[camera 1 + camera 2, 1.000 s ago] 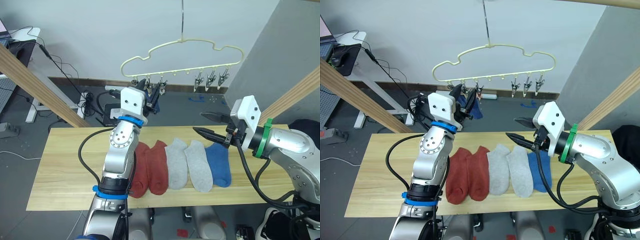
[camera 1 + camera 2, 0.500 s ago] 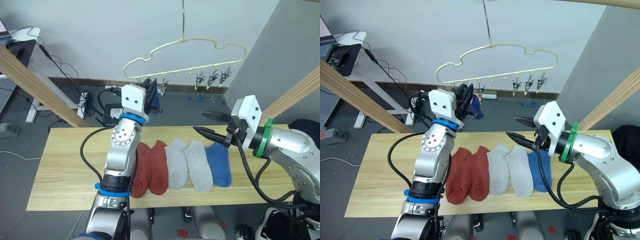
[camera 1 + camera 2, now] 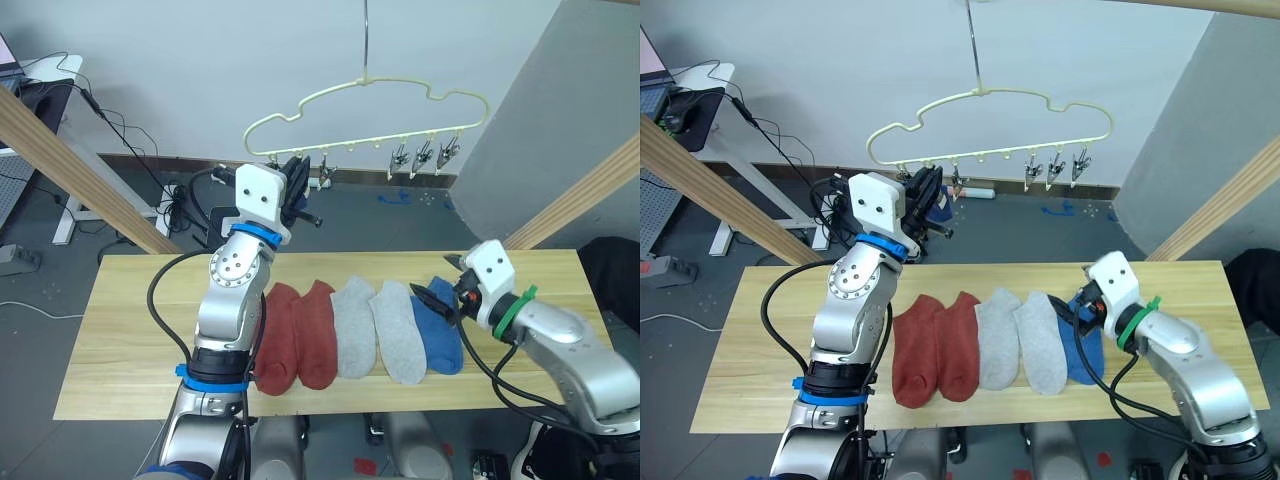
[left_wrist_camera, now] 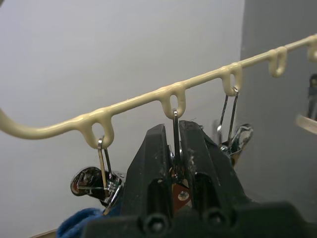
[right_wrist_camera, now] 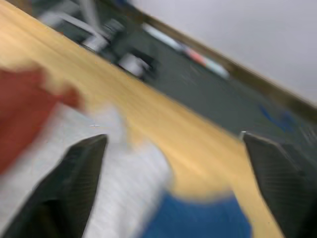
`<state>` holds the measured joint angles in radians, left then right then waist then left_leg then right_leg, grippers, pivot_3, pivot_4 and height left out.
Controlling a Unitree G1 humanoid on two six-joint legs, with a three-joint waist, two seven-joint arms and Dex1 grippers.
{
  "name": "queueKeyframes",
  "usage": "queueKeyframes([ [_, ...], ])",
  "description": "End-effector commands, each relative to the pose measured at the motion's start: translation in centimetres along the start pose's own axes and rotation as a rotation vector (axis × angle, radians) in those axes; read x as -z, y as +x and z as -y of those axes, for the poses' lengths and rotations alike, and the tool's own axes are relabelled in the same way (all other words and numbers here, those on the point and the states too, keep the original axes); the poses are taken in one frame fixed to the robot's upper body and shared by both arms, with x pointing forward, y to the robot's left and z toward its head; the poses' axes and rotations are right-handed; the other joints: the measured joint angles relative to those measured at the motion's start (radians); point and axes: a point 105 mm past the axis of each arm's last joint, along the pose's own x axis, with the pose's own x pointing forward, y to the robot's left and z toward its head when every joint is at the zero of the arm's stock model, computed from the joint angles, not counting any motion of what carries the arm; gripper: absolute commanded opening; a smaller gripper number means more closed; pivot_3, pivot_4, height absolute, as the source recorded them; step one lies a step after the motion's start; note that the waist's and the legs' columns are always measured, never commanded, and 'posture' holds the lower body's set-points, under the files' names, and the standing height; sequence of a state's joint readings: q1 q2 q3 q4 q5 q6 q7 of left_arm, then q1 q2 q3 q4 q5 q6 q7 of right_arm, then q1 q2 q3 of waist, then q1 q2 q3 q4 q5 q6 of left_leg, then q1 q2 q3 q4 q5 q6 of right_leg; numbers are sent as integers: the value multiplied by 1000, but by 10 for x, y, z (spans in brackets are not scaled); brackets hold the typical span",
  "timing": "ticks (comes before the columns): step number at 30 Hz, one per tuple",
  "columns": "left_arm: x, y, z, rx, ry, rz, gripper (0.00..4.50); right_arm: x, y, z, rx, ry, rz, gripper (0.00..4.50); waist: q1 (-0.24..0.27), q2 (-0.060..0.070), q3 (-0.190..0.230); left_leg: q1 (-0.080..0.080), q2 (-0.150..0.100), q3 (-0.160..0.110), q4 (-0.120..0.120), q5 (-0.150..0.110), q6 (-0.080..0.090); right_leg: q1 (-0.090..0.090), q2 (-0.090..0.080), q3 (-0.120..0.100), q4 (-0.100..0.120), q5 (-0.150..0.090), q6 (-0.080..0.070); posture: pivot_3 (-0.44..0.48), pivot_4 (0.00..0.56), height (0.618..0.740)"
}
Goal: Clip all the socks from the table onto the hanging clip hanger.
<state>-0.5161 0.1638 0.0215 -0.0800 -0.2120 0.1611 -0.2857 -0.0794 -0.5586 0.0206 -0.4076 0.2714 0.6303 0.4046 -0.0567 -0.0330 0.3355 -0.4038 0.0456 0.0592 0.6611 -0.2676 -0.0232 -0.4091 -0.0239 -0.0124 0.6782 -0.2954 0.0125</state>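
Five socks lie side by side on the table (image 3: 120, 330) in the lower middle of the head views: two red socks (image 3: 300, 335), two grey socks (image 3: 375, 330) and one blue sock (image 3: 440, 330) at the right end of the row. The hanger (image 3: 370, 115) hangs by its hook in the upper middle of the frame, its clips (image 3: 425, 157) in a row along the lower edge. The left gripper (image 3: 296, 180) is raised to the left part of that row; in the left wrist view its black fingers (image 4: 153, 168) are pressed together around one clip (image 4: 175, 144), and a bit of blue cloth (image 4: 81, 225) shows just beside them. The right gripper (image 3: 440, 297) is low at the right of the frame, just over the blue sock, its two fingers spread well apart in the right wrist view.
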Motion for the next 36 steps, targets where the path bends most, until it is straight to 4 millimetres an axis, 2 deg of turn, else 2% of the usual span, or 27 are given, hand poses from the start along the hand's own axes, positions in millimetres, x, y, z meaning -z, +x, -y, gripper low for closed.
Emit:
queueKeyframes([
  [1, -18, -1, 6, 65, -21, 46, 37, 20, 6, 15, 120, 18, -9, 4500, -1, 0, 0, 1, 0, 0, 0, 0, 0, 0, 0, 0, 1, 0, 0, -136, 351, 740],
  [2, -18, -1, 6, 79, -29, 41, 37, 29, 9, 17, 139, 42, -25, 4500, 0, 0, 0, 1, 0, 0, 0, 0, 0, 0, 0, 0, 1, 0, 0, -107, 351, 740],
  [5, -20, -3, 7, 105, -44, 30, 37, 49, 15, 15, 153, 112, -66, 4500, 2, 0, 0, 1, 1, 0, 0, 0, -1, 0, 1, 0, 1, 0, 0, -100, 352, 740],
  [9, -19, -4, 7, 124, -53, 10, 37, 67, 21, 11, 157, 174, -106, 4500, 6, 0, 0, 1, 0, 0, 0, 0, -1, 0, 1, 1, 1, 0, 0, -93, 350, 740],
  [10, -18, -5, 8, 131, -55, 4, 37, 72, 22, 11, 164, 194, -115, 4332, 7, 0, 0, 1, 0, 0, 0, 0, -1, 0, 1, 1, 1, 0, 0, -92, 350, 740],
  [12, -18, -5, 8, 141, -59, -4, 37, 79, 23, 12, 167, 220, -132, 3924, 8, 0, 0, 1, 0, 0, 0, 0, -1, 0, 1, 1, 1, 0, 0, -91, 350, 740],
  [16, -17, -6, 9, 158, -83, -18, 37, 88, 22, 11, 165, 255, -157, 2488, 11, 0, 0, 1, 0, 0, 0, 0, -1, 0, 1, 1, 1, 0, 0, -88, 350, 740],
  [20, -19, -7, 10, 186, -99, -24, 37, 87, 19, 11, 156, 248, -149, 1011, 11, 0, 0, 1, 1, 0, 0, 0, -1, 0, 1, 1, 1, 0, 0, -89, 350, 740],
  [22, -20, -9, 11, 205, -109, -28, 37, 80, 18, 11, 136, 213, -129, 262, 11, 0, 0, 1, 0, 0, 0, 0, -1, 0, 1, 1, 1, 0, 0, -91, 350, 740],
  [23, -21, -9, 11, 214, -114, -29, 37, 76, 19, 11, 124, 192, -118, 36, 12, 0, 0, 1, 0, 0, 0, 0, -1, 0, 1, 1, 1, 0, 0, -93, 350, 740],
  [25, -22, -10, 11, 227, -129, -33, 37, 63, 20, 9, 92, 149, -87, 0, 13, 0, 0, 1, 0, 0, 0, 0, -1, 0, 1, 1, 1, 0, 0, -94, 350, 740],
  [28, -27, -11, 12, 256, -160, -37, 37, 33, 22, 1, 7, 42, -13, 0, 11, 1, 0, 1, 0, 0, 0, 0, -1, 0, 1, 1, 1, 0, 0, -95, 351, 740],
  [32, -35, -11, 12, 290, -209, -46, 37, -25, 26, -31, -190, -87, 128, 0, 8, 1, 0, 1, 0, 0, 0, 0, -1, 0, 1, 1, 1, 0, 1, -88, 348, 740],
  [36, -38, -12, 16, 313, -224, -55, 37, -60, 31, -67, -360, -139, 213, 0, 13, 1, 0, 1, 1, -2, -1, 0, -1, 0, 2, 0, 1, -2, 3, -85, 336, 740],
])
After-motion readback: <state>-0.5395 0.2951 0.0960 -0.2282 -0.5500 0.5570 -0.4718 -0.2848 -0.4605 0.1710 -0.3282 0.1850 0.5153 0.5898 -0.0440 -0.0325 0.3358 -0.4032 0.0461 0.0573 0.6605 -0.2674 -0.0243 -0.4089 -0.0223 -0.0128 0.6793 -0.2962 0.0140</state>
